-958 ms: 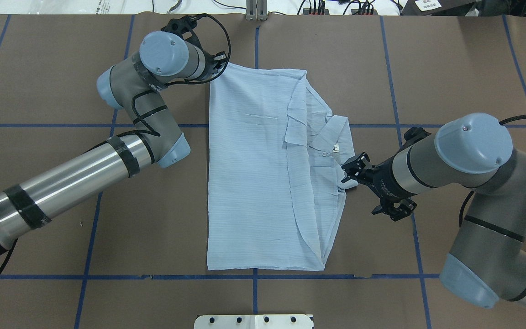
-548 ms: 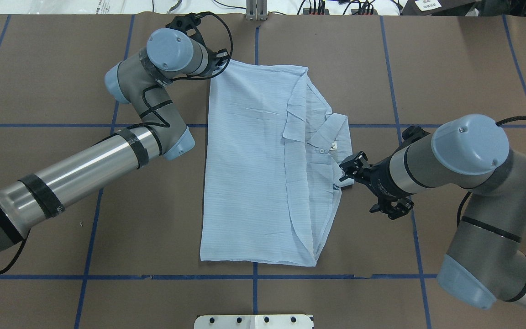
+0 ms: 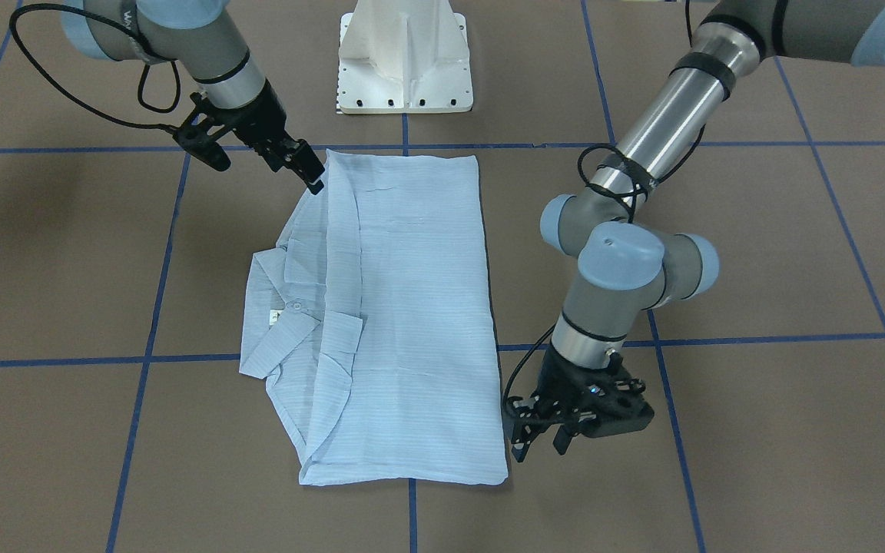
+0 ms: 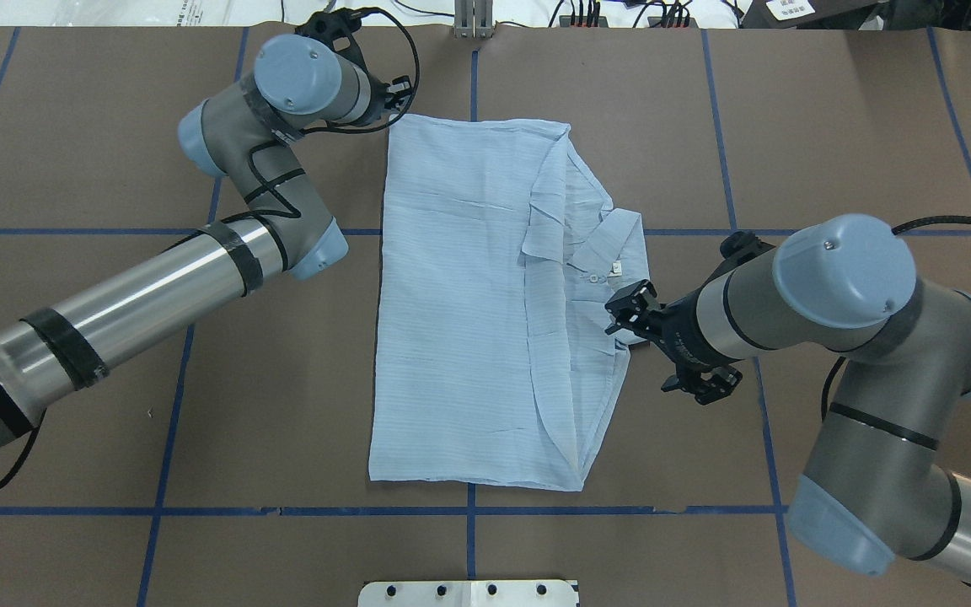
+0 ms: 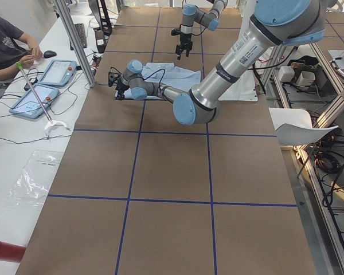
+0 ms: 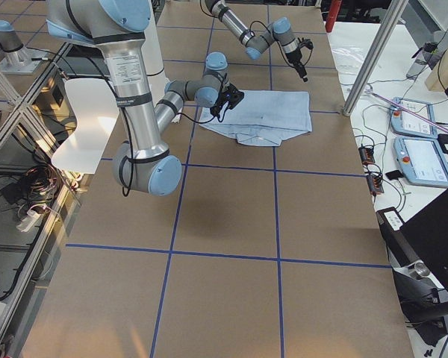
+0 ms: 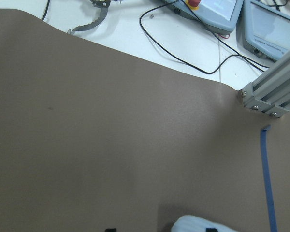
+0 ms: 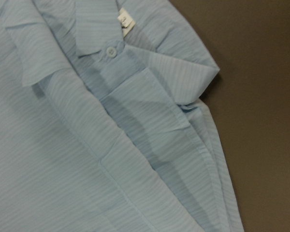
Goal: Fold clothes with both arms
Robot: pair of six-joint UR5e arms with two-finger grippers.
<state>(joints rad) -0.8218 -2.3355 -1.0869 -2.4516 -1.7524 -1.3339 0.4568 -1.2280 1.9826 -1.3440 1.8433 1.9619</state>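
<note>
Starting across the table from the robot: where is the shirt [image 3: 412, 307]?

— Flat on the brown table [image 3: 757, 430], folded into a long panel, collar [image 3: 281, 311] out to one side. The left pincer [image 3: 539, 442] hangs just beside the corner farthest from the pedestal base [image 3: 404, 61], fingers [image 3: 518, 447] apart, nothing between them. The right pincer [image 3: 308, 167] is over the collar-side edge; whether its fingers are apart or together, I cannot tell.

And from overhead?

— The shirt [image 4: 460, 320] lies mid-table; the left pincer [image 4: 397, 88] sits next to the far corner, mostly hidden by its own wrist; the right pincer [image 4: 624, 310] overlaps the edge just below the collar, cloth flat beneath it.

The side views?

— From the left end the shirt [image 5: 172, 73] is small and distant; a person [image 5: 6, 43] sits at a side desk with tablets [image 5: 57, 71]. From the right end the right pincer [image 6: 228, 97], the near one, is at the shirt's edge.

The wrist cameras?

— Left: bare table, a blue tape line [image 7: 267, 183], cables [image 7: 183, 53] beyond the edge. Right: striped cloth close up, a white button [image 8: 109, 51] and the neck label [image 8: 123, 19]; no fingers show.
</note>
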